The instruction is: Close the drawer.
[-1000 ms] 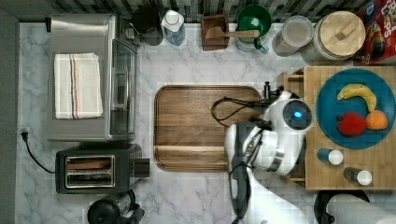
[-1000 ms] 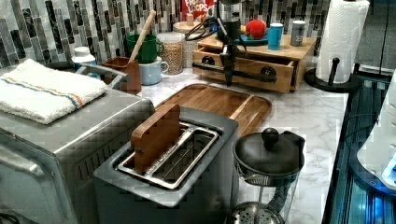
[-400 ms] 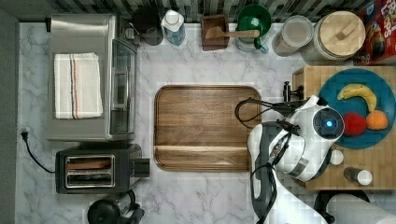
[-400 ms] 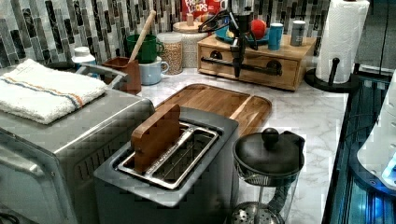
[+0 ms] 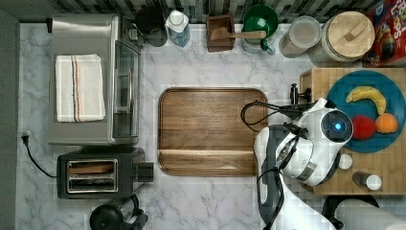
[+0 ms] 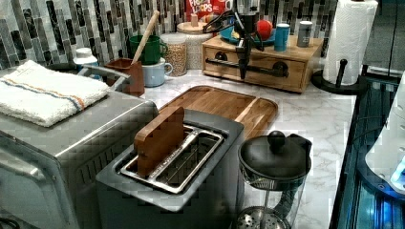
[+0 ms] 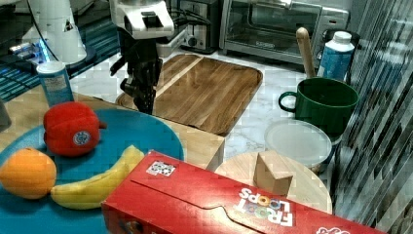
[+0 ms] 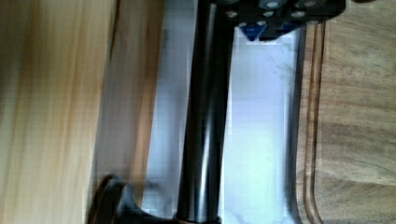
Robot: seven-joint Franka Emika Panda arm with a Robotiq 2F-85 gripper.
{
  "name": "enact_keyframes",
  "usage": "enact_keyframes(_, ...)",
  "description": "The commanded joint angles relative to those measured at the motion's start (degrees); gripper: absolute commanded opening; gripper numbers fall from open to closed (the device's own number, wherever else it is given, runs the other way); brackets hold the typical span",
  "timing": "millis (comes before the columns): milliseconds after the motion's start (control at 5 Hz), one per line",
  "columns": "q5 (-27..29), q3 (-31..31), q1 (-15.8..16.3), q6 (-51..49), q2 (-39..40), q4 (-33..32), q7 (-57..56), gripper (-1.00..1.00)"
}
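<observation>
The drawer is a light-wood front with a long black bar handle, sitting in flush with its box in the left view. My gripper hangs straight down at the handle, fingers shut, with nothing held between them. In the right view the gripper stands just off the box's edge, over the counter. The wrist view shows the handle running right beside the blue fingertips, with the drawer front behind it. In the top view the arm covers the gripper; one handle mount shows.
A dark wooden board lies on the counter just in front of the drawer. A blue plate of fruit sits on the box top. A paper-towel holder stands beside the box. Toaster and French press are nearer.
My arm has moved toward the top view's right and the drawer has slid in with it, from pulled out over the counter to flush with its box.
</observation>
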Motion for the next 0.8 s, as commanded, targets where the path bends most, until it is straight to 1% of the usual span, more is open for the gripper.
enact_keyframes(200,-0.16,-3.3,-3.8,0.86,-1.49,6.35,-2.55,-1.0)
enact_keyframes(400,-0.26,-3.01,-4.09,0.84,-1.49,6.35,-2.5,-1.0)
enact_keyframes(600,0.25,-4.47,-2.64,0.85,-1.46,6.36,-2.85,-1.0)
enact_keyframes(800,0.13,-4.12,-2.98,0.86,-1.47,6.36,-2.78,-1.0)
